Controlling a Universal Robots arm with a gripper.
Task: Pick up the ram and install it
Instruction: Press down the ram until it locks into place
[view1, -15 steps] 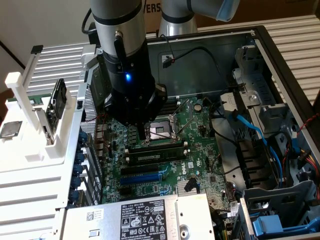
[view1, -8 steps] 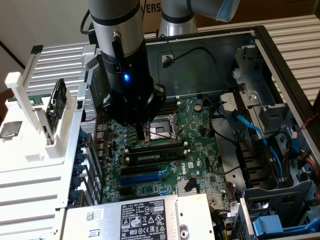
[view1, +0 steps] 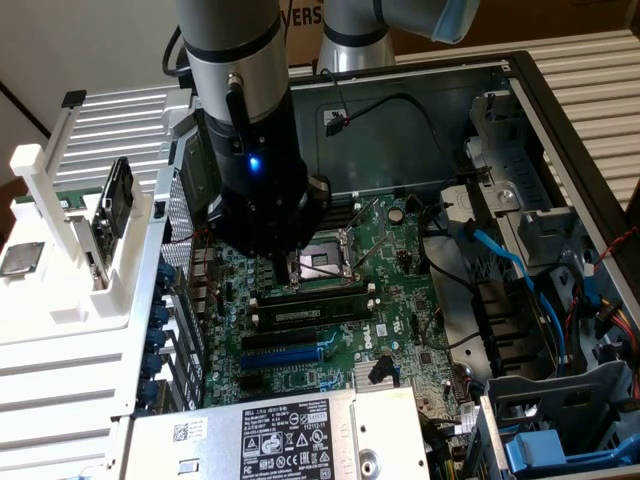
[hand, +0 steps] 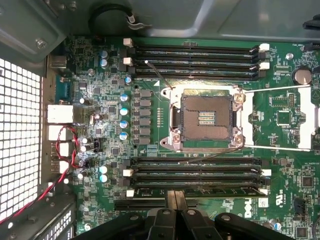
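The ram (hand: 220, 191) is a dark-green stick with black chips, lying along the black memory slot nearest my gripper, below the empty CPU socket (hand: 204, 118). In the exterior view the ram (view1: 308, 311) stands in its slot on the motherboard, its pale label showing. My gripper (hand: 175, 200) has its two black fingers pressed together with no gap, and the tips sit right over the ram's upper edge near its middle. I cannot tell whether they touch it. The arm's black wrist (view1: 262, 190) hangs low inside the open computer case and hides the fingers.
Bare black memory slots with white end clips (hand: 197, 55) lie beyond the socket. The blue expansion slot (view1: 290, 352) and power supply (view1: 280, 435) lie in front. A white rack (view1: 70, 250) holding parts stands at the exterior view's left. Blue cables and drive bays (view1: 540, 300) crowd the right.
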